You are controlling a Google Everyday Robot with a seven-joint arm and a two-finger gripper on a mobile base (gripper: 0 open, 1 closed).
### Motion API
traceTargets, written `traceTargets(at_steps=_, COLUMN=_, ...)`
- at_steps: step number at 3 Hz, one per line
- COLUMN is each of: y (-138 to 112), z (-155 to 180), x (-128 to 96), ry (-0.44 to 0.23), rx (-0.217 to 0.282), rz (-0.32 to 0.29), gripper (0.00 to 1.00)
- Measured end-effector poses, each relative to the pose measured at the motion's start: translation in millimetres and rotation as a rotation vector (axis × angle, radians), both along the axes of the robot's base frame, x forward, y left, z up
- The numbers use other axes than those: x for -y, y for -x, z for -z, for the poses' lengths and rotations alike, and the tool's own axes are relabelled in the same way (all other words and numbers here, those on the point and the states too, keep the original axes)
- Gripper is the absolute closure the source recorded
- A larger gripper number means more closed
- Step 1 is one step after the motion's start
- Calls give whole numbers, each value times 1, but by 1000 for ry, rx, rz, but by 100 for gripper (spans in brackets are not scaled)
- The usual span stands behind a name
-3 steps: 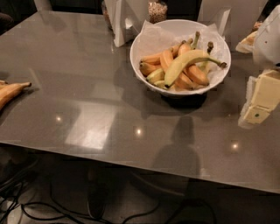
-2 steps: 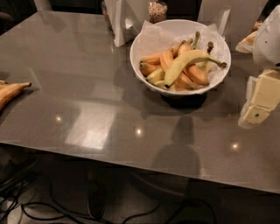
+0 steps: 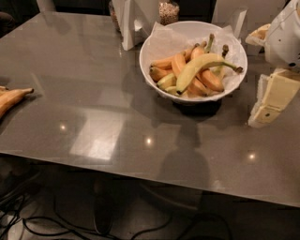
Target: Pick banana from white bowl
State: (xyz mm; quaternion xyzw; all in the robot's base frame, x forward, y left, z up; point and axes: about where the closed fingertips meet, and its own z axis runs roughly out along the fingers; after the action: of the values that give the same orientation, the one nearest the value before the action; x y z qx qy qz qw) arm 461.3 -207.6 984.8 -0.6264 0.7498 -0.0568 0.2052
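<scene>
The banana [image 3: 200, 66], long, curved and pale greenish-yellow, lies on top of several shorter orange-yellow bananas [image 3: 180, 63] in the white bowl [image 3: 151, 41], which is lined with white paper. The bowl stands at the back right of the grey table [image 3: 93, 70]. My gripper [image 3: 265, 115], cream-coloured and pointing down, hangs at the right edge of the view. It is to the right of the bowl, apart from it and well above the table. It holds nothing that I can see.
A lone deep-yellow banana [image 3: 11, 98] lies at the table's left edge. A white upright object [image 3: 129, 23] and a jar [image 3: 168, 10] stand behind the bowl. The table's front edge runs across the lower part, with cables [image 3: 42, 225] on the floor below.
</scene>
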Motion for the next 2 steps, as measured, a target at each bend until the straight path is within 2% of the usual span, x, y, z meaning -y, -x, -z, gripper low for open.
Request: traceTargets(at_steps=2, y=-82, z=-7, x=-31, ry=-13, rx=204, rz=-225, gripper=0)
